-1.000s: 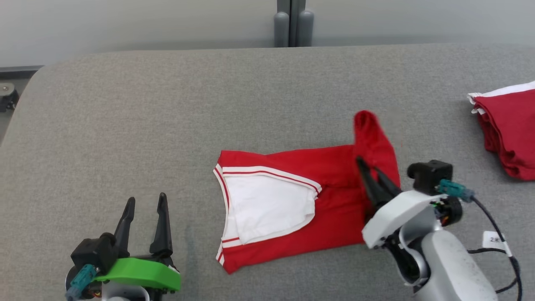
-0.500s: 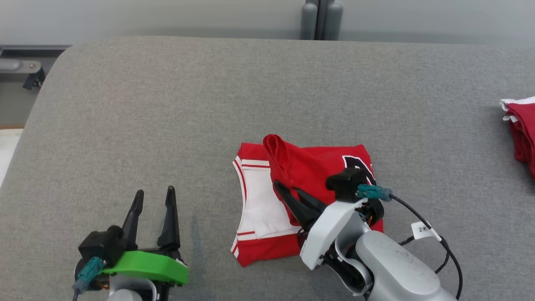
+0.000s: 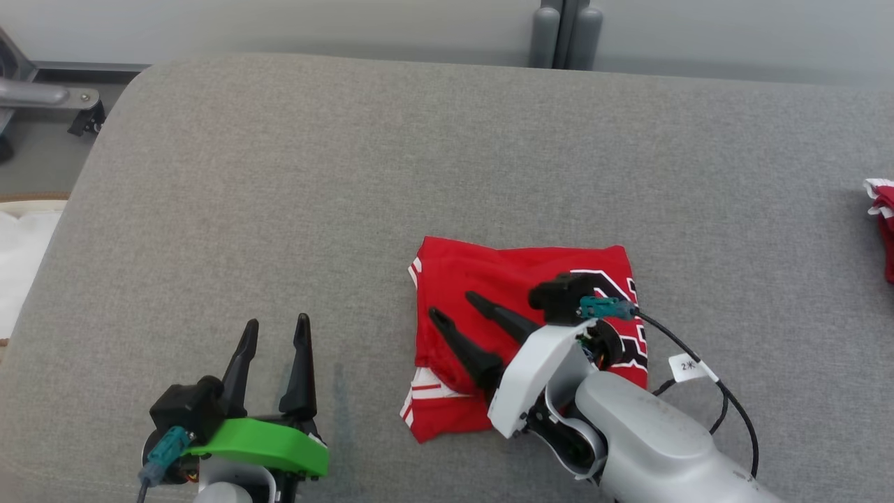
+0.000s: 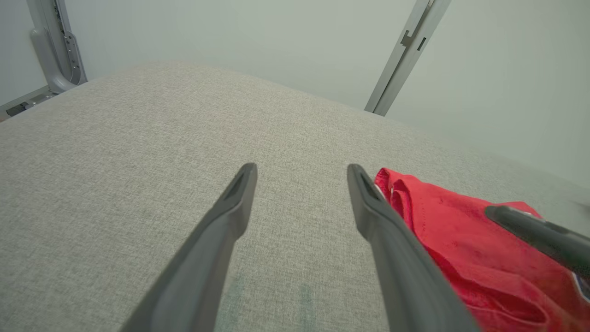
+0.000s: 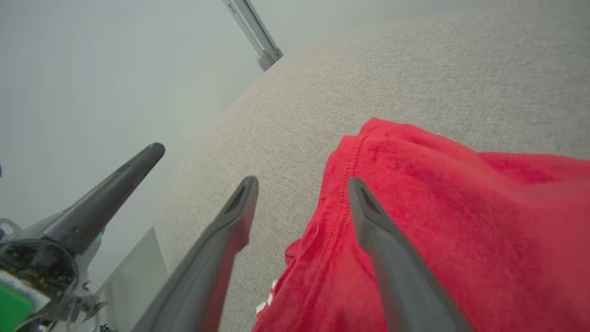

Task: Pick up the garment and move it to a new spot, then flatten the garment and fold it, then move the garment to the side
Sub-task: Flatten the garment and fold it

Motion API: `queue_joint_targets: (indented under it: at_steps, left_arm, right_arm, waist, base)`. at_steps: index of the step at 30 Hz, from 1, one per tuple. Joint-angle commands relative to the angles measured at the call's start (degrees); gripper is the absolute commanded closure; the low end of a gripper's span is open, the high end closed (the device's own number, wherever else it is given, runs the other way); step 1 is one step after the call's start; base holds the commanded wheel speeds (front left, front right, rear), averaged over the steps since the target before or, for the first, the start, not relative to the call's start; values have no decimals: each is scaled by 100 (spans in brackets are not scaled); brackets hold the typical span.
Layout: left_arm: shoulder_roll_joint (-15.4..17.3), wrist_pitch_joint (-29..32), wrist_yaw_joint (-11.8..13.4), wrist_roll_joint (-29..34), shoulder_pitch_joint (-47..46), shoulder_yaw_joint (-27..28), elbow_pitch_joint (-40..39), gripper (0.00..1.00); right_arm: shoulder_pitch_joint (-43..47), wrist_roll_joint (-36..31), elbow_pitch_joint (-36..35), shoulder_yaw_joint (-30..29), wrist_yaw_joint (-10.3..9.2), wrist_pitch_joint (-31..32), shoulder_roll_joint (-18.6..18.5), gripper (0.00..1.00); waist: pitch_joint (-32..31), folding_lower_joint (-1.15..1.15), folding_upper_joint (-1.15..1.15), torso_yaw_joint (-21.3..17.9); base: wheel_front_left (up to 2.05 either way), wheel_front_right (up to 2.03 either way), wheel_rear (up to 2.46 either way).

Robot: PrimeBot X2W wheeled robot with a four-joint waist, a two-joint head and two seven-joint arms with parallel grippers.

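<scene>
Your garment [image 3: 510, 269] lies folded, red side up, on the grey worktop [image 3: 279, 175]. Your right fingers [image 3: 461, 342] are spread wide and released, hovering just above the garment's left half with their tips pointing toward its left edge, gripping nothing. Your left fingers [image 3: 302, 370] are spread too and empty, well off to the garment's left, not touching it. Another red cloth [image 3: 883, 230] sits far to the garment's right.
</scene>
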Motion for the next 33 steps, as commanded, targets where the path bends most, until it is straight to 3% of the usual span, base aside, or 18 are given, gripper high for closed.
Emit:
queue_joint_targets:
  at_steps: [1, 7, 12, 17, 21, 22, 25, 26, 33]
  left_arm:
    - [1, -1, -25, 41, -111, -5, -7, 0]
    - [-3, -1, -30, 101, -76, -21, -66, 0]
    - [-5, -1, -32, 166, -60, 10, -111, 0]
    - [-11, -1, -34, 202, -18, 21, -134, 0]
    - [-14, -1, -35, 193, -16, -1, -138, 0]
    - [-15, -1, -35, 190, -22, -2, -139, 0]
    - [-16, -1, -36, 180, -26, 41, -146, 0]
    - [-15, -1, -36, 178, -32, 55, -141, 0]
    - [-18, -1, -37, 159, -142, 86, -131, 0]
  right_arm:
    - [-100, 95, 40, 37, -3, -141, -26, 0]
    - [-512, -385, 505, -341, -3, -602, -24, 0]
    - [-656, -1176, 845, -1128, -3, -671, -22, 0]
    - [-326, -2061, 715, -1813, -3, -674, -19, 0]
    - [19, -2501, 454, -1952, -3, -676, -18, 0]
    - [127, -2574, 388, -1925, -3, -676, -18, 37]
    - [454, -2791, 198, -1694, -3, -676, -20, 96]
    - [524, -2844, 177, -1590, -3, -676, -19, 100]
    - [837, -2828, 440, -626, -3, -655, -24, 100]
  waist:
    - [-19, 0, 0, -21]
    - [-123, 0, 0, -179]
    - [-233, 0, 0, -359]
    - [-292, 0, 0, -478]
    - [-270, 0, 0, -480]
    - [-261, 0, 0, -472]
    - [-214, 0, 0, -419]
    - [-202, 0, 0, -401]
    - [-86, 0, 0, -190]
  base:
    - [0, 0, 0]
    - [0, 0, 0]
    - [0, 0, 0]
    - [0, 0, 0]
    - [0, 0, 0]
    - [0, 0, 0]
    - [0, 0, 0]
    - [0, 0, 0]
    - [0, 0, 0]
